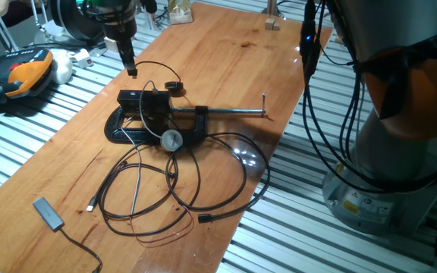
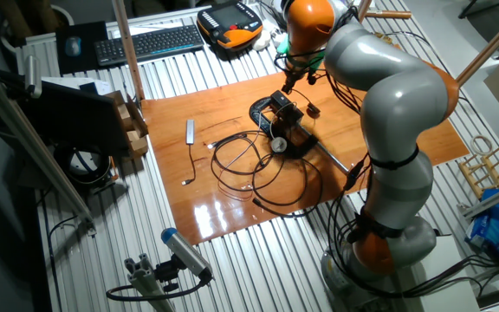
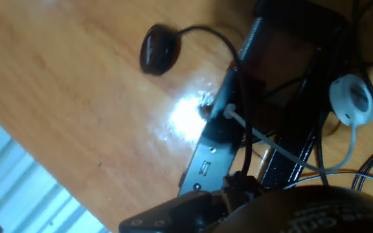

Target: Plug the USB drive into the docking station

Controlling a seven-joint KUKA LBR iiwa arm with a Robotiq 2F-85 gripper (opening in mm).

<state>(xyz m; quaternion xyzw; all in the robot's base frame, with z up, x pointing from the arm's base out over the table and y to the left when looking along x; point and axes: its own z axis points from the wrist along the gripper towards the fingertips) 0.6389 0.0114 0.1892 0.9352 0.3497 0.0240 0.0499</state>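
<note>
The docking station point(image 1: 136, 98) is a small black box held in a black G-clamp point(image 1: 192, 125) at the middle of the wooden table point(image 1: 226, 61). It also shows under the arm in the other fixed view point(image 2: 281, 107). My gripper point(image 1: 131, 70) hangs just above and behind the box, its fingers shut on the plug of a thin black cable, the USB drive point(image 1: 133, 73). In the hand view the station's port face point(image 3: 207, 167) lies just ahead of the dark, blurred fingertips point(image 3: 186, 208). The drive itself cannot be made out there.
A long steel screw point(image 1: 234, 114) sticks out of the clamp to the right. A small black round piece hangs behind the box on the cable in my gripper, and a white disc point(image 1: 171, 139) lies in front. Looped black cables point(image 1: 177, 189) spread toward the near edge. A flat dongle point(image 1: 48, 213) lies at the near left.
</note>
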